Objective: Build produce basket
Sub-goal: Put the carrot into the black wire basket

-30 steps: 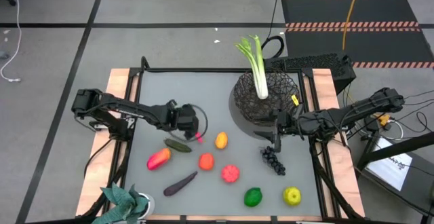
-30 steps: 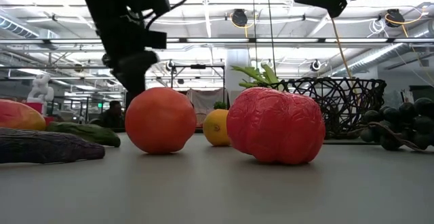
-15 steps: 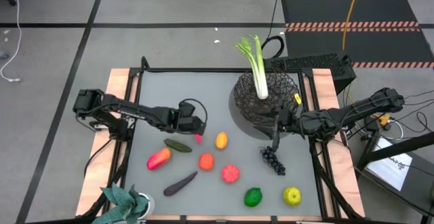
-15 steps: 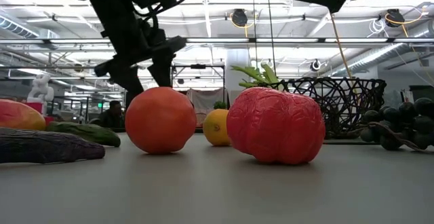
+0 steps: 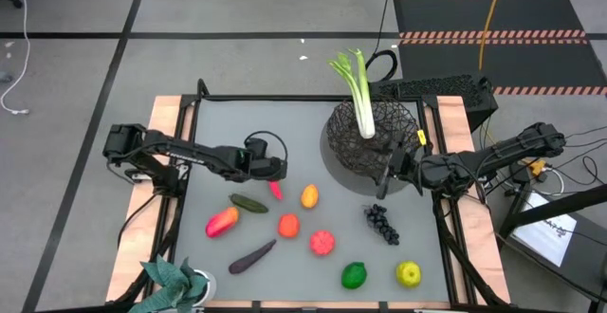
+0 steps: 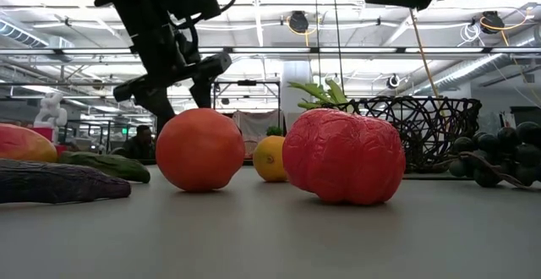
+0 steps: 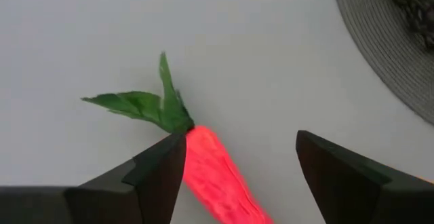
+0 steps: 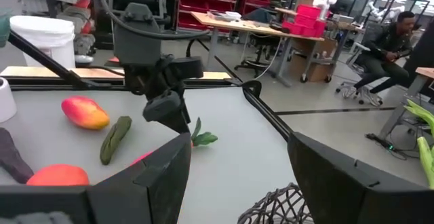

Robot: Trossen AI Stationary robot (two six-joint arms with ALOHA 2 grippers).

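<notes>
The carrot [image 7: 215,176], red with green leaves [image 7: 139,105], lies flat on the table [image 5: 237,128] left of centre. My left gripper [image 5: 273,173] hangs over it, open, slanting down, its fingers at the carrot's leafy end. The black wire basket [image 5: 365,140] stands at the far right with the leek [image 5: 358,90] sticking up out of it. My right gripper [image 5: 387,168] is held level and open at the basket's near side, with nothing between its fingers. My left gripper is open at the carrot's leafy end [image 7: 191,137]. One finger [image 7: 159,176] shows right against the carrot's side; whether it touches, I cannot tell. The carrot lies on the table.
Loose produce lies in the near half: a cucumber [image 5: 249,203], a mango [image 5: 221,221], an orange fruit [image 5: 309,196], a tomato [image 5: 288,225], a red fruit [image 5: 321,243], an eggplant [image 5: 252,255], grapes [image 5: 382,222], a green fruit [image 5: 354,275], a yellow one [image 5: 409,274]. A teal plant [image 5: 175,285] stands at the near left corner.
My left gripper has opened and rolled about its own axis while staying over the carrot, which still lies where it was. My right gripper has swung a little from the grapes toward the basket, staying open.
</notes>
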